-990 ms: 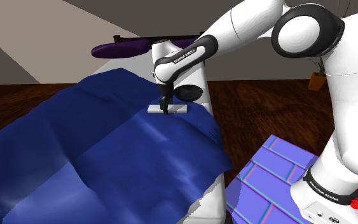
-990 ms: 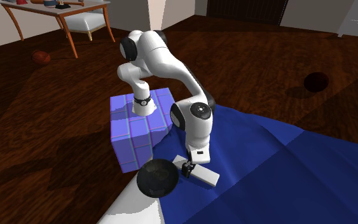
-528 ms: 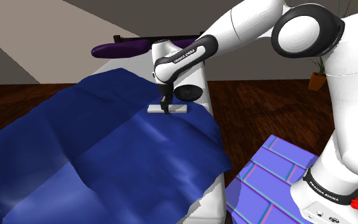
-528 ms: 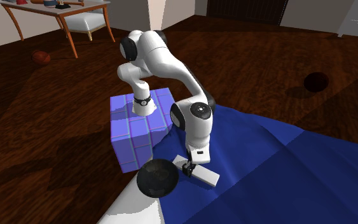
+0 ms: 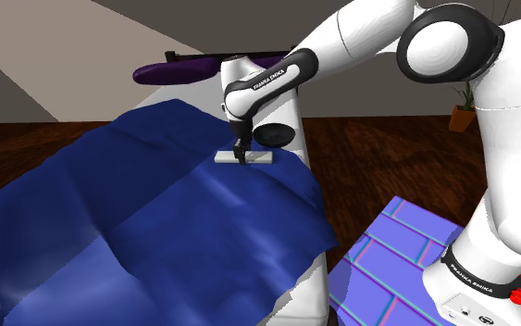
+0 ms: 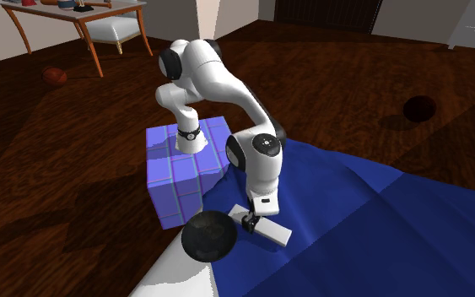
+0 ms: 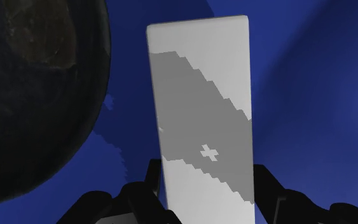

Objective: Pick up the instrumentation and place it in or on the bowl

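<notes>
Wrist view — tool (image 7: 206, 177) clasps bar (image 7: 199, 95) beside bowl (image 7: 37, 95).

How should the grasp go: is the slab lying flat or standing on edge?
Lying flat: the slab rests broad face up on the cloth, and the gripper sits across its narrow width.

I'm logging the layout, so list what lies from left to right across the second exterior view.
Reddish ball on the floor → black bowl → white slab → dark round thing on the floor.
</notes>
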